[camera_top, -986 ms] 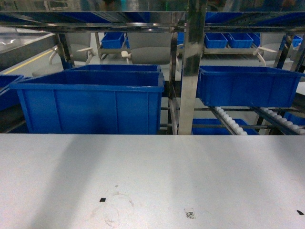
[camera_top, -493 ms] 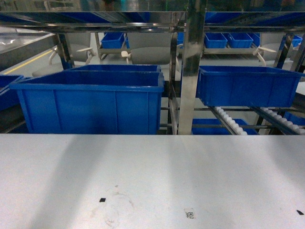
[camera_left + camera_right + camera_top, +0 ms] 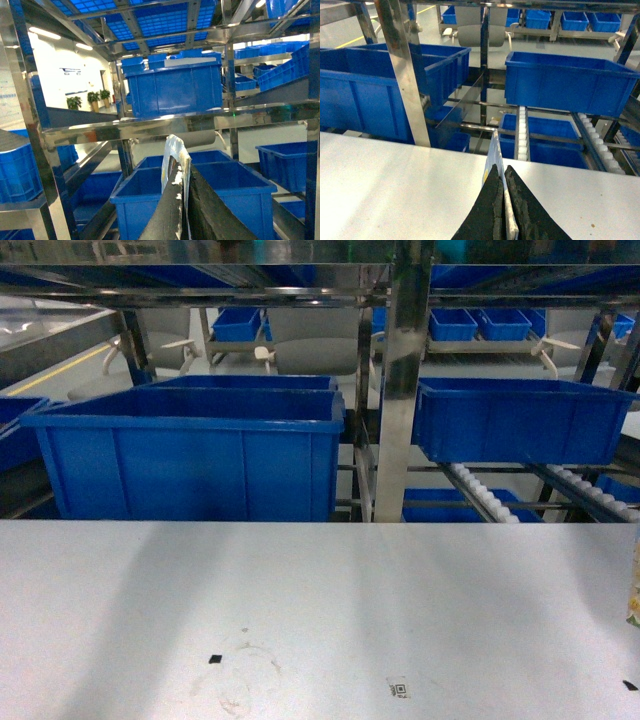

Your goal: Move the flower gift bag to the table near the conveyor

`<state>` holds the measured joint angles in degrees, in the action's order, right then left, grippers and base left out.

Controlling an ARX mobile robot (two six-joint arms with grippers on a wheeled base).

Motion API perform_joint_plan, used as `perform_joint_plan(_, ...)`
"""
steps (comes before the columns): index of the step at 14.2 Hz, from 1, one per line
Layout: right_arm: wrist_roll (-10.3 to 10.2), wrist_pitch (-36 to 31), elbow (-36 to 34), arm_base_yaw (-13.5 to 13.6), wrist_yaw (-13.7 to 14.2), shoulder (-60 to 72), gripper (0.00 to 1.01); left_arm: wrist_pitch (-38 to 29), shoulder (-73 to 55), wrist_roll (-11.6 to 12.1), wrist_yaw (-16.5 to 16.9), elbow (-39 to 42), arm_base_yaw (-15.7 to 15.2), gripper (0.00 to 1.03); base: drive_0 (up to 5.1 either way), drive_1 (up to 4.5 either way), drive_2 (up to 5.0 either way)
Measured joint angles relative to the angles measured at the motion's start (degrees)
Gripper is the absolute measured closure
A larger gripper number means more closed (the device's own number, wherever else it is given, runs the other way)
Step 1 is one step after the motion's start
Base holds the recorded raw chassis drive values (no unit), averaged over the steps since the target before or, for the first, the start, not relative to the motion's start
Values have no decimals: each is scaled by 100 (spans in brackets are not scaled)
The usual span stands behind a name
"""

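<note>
- Carrying step under way: right hand (image 3: pixel 503 210) pinched shut on a thin flat bag (image 3: pixel 495 150), held edge-on above the surface (image 3: pixel 395 185).
- Left hand (image 3: pixel 182 210) also clamped narrow on a bag (image 3: pixel 175 155) with an oval handle hole, raised among the steel racks, blue bins (image 3: pixel 172 90) behind. Whether it is the same kind of bag as the right one, cannot tell.
- Head view: a sliver of print at the far right edge (image 3: pixel 634 585), likely the right-hand bag coming over the surface (image 3: pixel 300 600); neither hand itself shows there.
- Conveyor (image 3: pixel 522 135) with white rollers lies just beyond the surface's far edge, ahead of the right hand.
- To do it well, judged: lower until the bag's bottom touches the surface, short of the far edge so it cannot tip into the rollers.
- Bag is light paper; release only once it rests, then open slowly, since it could cling to a pad or fall flat.
</note>
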<state>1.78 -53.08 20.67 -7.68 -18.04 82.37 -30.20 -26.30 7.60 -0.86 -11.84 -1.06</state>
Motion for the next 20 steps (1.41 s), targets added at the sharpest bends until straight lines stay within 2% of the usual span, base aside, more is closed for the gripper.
perform_joint_plan(3, 4, -79, 111, 15, -39, 483, 99, 0, 0, 0, 0, 0, 0, 101, 0, 0, 0)
perform_joint_plan(9, 164, -551, 129, 52, -44, 1147, 99, 0, 0, 0, 0, 0, 0, 101, 0, 0, 0)
perform_joint_plan(11, 271, -859, -278, 50, -50, 1180, 99, 0, 0, 0, -2, 0, 0, 101, 0, 0, 0)
perform_joint_plan(14, 282, -1486, -901, 50, -70, 1274, 99, 0, 0, 0, 0, 0, 0, 101, 0, 0, 0)
perform_joint_plan(17, 140, -1502, -1547, 9, 48, 599, 99, 0, 0, 0, 0, 0, 0, 101, 0, 0, 0)
perform_joint_plan(18, 66, -1272, -1635, -28, 149, 216, 94, 0, 0, 0, 0, 0, 0, 101, 0, 0, 0)
perform_joint_plan(20, -94, -964, -1650, -59, 282, -533, 69, 2, 0, 0, 0, 0, 0, 101, 0, 0, 0)
